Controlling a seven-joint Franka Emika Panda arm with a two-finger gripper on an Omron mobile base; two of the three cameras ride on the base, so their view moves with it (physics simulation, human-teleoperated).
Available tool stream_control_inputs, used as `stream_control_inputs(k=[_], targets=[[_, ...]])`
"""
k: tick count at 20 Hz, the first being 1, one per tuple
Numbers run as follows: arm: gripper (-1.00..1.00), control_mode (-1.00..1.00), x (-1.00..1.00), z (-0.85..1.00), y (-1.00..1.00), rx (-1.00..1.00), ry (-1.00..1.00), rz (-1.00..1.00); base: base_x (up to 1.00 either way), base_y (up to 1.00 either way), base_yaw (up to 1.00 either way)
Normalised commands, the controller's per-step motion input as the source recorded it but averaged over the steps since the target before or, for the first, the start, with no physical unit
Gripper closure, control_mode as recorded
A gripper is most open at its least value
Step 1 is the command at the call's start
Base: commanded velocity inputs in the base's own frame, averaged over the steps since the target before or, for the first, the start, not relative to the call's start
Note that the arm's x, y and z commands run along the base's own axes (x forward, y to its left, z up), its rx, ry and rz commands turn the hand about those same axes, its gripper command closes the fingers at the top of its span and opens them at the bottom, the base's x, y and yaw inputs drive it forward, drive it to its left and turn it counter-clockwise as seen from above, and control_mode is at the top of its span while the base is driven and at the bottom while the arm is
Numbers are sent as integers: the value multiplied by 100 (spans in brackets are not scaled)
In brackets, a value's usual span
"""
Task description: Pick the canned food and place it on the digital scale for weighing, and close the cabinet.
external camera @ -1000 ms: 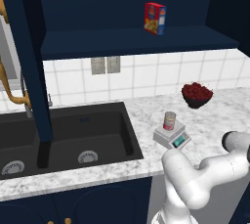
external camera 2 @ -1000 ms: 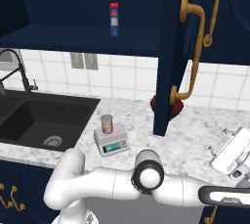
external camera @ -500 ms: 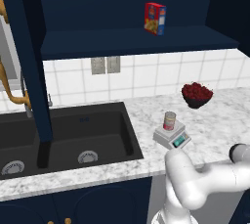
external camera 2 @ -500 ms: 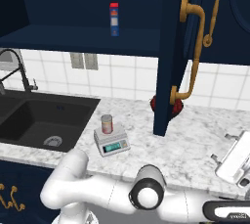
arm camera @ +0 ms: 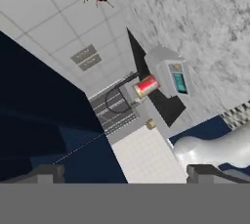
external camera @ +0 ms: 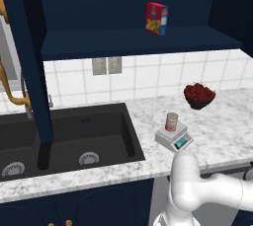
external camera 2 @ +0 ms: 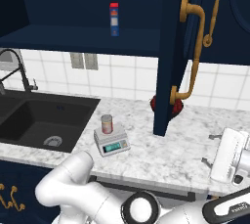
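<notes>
The canned food stands upright on the digital scale, a light-grey square with a teal display near the counter's front edge. In the rolled hand view the can and scale lie ahead of my gripper. My gripper hovers over the counter well to the right of the scale, open with nothing between its fingers. The navy cabinet stands open: one door swings out on the left, the other with its brass handle on the right.
A red and yellow box sits on the open cabinet shelf. A dark bowl of red fruit rests by the tiled wall. A black sink with a faucet takes the counter's left part.
The arm's elbow has sunk lower and swung toward the right. The hand stays out at the right, still open. Can and scale have not moved.
</notes>
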Motion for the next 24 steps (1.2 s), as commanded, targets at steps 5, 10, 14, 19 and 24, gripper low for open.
stream_control_inputs(k=[5,10,14,19,24], targets=[[-100,-100,17,3,-46,9,7,7,0,0,0],[-100,-100,45,27,-26,2,23,1,0,0,0],[-100,-100,46,42,-25,0,28,0,0,0,0],[-100,-100,31,49,-19,0,16,0,0,0,0],[-100,-100,-4,53,-2,0,0,0,0,0,0]])
